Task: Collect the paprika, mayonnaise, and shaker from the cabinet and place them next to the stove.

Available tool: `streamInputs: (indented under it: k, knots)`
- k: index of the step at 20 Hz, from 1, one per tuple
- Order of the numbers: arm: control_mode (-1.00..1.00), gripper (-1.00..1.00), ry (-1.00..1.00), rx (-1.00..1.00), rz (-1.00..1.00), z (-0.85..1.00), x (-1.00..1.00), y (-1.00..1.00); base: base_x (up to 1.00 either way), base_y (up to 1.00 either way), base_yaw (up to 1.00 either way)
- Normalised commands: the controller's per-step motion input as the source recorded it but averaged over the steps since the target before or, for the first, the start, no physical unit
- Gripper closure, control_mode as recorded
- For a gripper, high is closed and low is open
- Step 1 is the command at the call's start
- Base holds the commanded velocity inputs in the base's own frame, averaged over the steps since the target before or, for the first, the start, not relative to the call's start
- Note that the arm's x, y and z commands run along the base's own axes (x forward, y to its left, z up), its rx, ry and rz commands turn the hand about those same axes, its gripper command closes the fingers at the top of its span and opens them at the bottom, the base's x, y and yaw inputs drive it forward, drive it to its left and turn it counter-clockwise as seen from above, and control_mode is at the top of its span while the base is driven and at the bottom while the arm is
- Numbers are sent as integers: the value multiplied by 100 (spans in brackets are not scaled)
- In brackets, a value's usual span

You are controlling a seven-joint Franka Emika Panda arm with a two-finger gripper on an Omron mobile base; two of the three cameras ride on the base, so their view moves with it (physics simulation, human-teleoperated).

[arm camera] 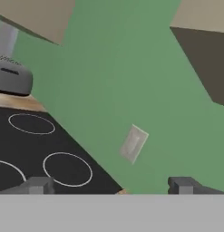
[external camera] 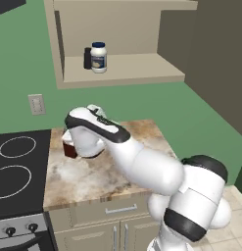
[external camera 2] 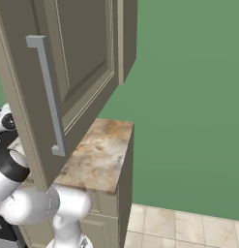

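- With jaws spread wide and nothing between the tips, pincer (arm camera: 111, 186) sits low over the counter (external camera: 93, 176), just beside the stove (external camera: 19, 166); looks across the burner rings toward the green wall and a wall outlet (arm camera: 133, 144).
- Paprika (external camera: 69, 148) standing on the counter's rear left corner next to the stove, mostly hidden behind the wrist; judged already delivered.
- Key relation: remaining targets lie well above and behind the pincer, on the cabinet (external camera: 122, 73) shelf board; mayonnaise (external camera: 98, 57) upright near the shelf's left end, shaker (external camera: 87, 58) upright just beside it on its left, seemingly touching.
- Both long axes vertical; side-on grasp at body height suits either.
- Mayonnaise stands a little nearer the shelf front, shaker tucked by the cabinet's left wall; likely easier first pick: mayonnaise.
- Needs a lift clear of the paprika, then a reach up and forward; risk of clipping the shelf lip or nudging the shaker.
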Motion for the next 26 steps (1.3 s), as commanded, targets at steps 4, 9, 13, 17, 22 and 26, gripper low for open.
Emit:
streamInputs:
  k: [4, 9, 13, 17, 22, 26]
  knots:
    - [-100, -100, 12, 0, -31, 71, -29, -6, 0, 0, 0]
    - [-100, -100, 25, 0, -29, 88, -11, -17, 0, 0, 0]
    - [-100, -100, 32, 0, -26, 91, -3, -21, 0, 0, 0]
    - [-100, -100, 32, 0, -23, 100, 0, -21, 0, 0, 0]
    - [-100, -100, 30, 0, -19, 100, -6, -12, 0, 0, 0]
    - [-100, -100, 31, 0, -15, 92, -22, -3, 0, 0, 0]
